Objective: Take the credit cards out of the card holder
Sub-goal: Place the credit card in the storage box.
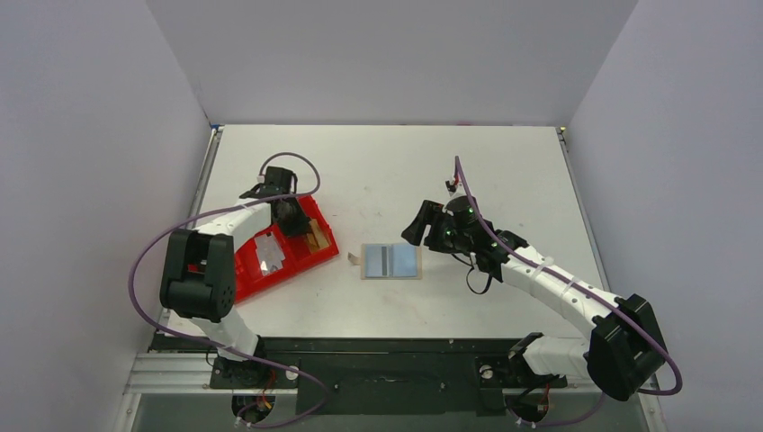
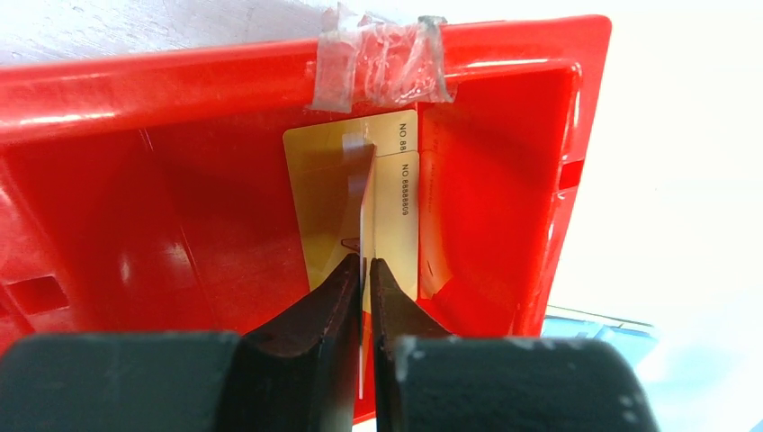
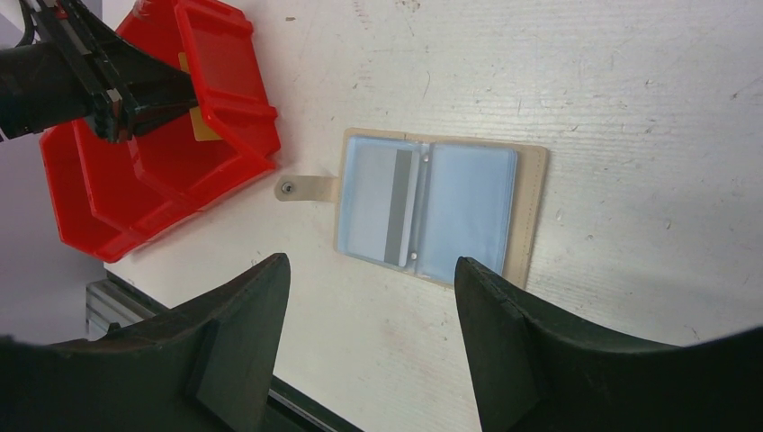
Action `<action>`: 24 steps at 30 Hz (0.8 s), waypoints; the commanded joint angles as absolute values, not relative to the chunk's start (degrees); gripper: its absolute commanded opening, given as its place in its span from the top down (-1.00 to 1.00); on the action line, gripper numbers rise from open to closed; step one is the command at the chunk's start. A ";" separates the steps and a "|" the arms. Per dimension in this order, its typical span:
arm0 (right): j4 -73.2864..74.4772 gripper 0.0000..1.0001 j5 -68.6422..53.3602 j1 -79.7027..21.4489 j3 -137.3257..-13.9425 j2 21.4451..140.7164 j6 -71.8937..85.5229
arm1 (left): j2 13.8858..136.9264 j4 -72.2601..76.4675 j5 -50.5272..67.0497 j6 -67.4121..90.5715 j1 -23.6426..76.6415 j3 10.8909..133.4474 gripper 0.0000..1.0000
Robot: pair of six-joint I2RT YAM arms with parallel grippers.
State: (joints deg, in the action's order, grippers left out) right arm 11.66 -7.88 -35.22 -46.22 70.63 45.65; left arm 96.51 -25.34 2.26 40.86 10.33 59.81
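Card holder (image 1: 391, 262) is noted lying open and flat on the table (image 1: 504, 171), sleeves up, its snap strap (image 3: 301, 187) pointing toward the red tray (image 1: 259, 275). A pale card (image 3: 378, 205) with a grey stripe is seen in the sleeve on the tray side; whether the other sleeve is filled cannot be told. The card's long axis is judged to run parallel to the holder's spine, near-to-far across the table. The right claw (image 3: 373, 265) is spread wide and empty, placed just beside the holder's far right corner in the top view, with the holder lying ahead of the fingers in the wrist view. The left claw (image 2: 363, 268) is clamped on a thin card (image 2: 362, 193) seen edge-on, inside an end compartment of the tray, above gold cards (image 2: 319, 207) lying on its floor. The tray is near the holder but not touching it. The right arm is judged the nearer for the pale card: a reach toward the near left is called for, with fingers set across the card's short side. Drag from the sleeve is a likely risk.
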 commanded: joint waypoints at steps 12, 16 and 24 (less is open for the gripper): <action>10.72 -0.27 -6.97 -34.98 -46.76 69.41 45.30 | 92.57 -30.02 0.47 38.42 9.97 64.12 0.53; 10.64 -0.28 -7.07 -34.98 -46.59 69.38 45.35 | 91.08 -31.35 -0.82 38.16 9.98 64.24 0.38; 10.43 -0.29 -7.12 -34.99 -46.63 69.28 45.35 | 88.11 -34.04 -2.26 37.80 10.00 65.05 0.21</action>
State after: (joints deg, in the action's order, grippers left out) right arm 11.64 -7.88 -35.22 -46.22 70.63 45.65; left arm 91.22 -32.14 -0.51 38.63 10.33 61.91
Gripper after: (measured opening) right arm 0.641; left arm 0.383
